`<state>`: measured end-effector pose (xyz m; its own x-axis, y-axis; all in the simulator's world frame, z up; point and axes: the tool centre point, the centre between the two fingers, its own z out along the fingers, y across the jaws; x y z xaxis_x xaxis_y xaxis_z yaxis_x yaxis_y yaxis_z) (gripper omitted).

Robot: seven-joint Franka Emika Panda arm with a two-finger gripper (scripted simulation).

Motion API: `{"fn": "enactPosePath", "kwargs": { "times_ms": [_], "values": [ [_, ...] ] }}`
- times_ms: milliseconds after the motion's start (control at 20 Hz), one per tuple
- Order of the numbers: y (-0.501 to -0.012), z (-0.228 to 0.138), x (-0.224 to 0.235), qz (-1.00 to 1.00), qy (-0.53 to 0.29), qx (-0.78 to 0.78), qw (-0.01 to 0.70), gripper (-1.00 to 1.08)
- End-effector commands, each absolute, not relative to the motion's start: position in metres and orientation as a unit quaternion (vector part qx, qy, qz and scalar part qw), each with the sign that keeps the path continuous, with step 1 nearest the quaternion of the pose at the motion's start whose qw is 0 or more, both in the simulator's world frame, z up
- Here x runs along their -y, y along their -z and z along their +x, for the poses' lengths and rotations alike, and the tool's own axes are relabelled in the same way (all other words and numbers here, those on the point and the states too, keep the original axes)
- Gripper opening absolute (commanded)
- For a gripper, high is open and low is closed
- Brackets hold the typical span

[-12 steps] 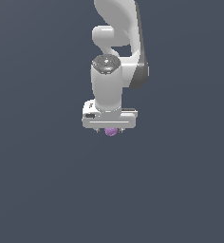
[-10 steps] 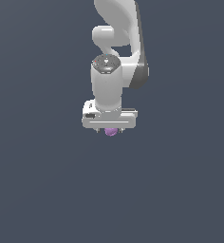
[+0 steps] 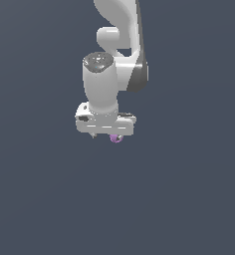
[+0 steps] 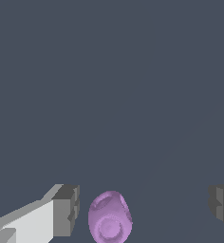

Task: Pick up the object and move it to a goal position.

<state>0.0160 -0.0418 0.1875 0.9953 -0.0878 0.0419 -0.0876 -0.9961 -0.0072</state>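
Ball (image 4: 109, 217) between gripper (image 4: 144, 209) fingers, nearer one.

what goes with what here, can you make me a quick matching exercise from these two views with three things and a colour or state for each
Column one:
1. purple ball
2. gripper
3. gripper bar

Column two:
A. white, with the ball peeking out under it in the exterior view
B. lumpy, between the jaws but nearer one than the other in the wrist view
C. jaws spread wide apart

Pairs: 1-B, 2-C, 3-A
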Motion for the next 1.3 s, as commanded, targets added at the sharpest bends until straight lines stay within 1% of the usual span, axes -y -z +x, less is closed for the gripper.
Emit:
{"fn": "enactPosePath", "kwargs": {
  "times_ms": [0,300,600,1250],
  "values": [
    [-0.188,0.016,0.043,-0.999,0.021,-0.045,0.003,1.00],
    [-0.182,0.011,0.040,-0.999,0.020,-0.032,0.002,1.00],
    [-0.164,-0.004,0.035,-1.000,0.017,0.006,0.001,1.00],
    [-0.106,-0.073,0.014,-0.989,0.004,0.150,-0.001,1.00]
  ]
}}
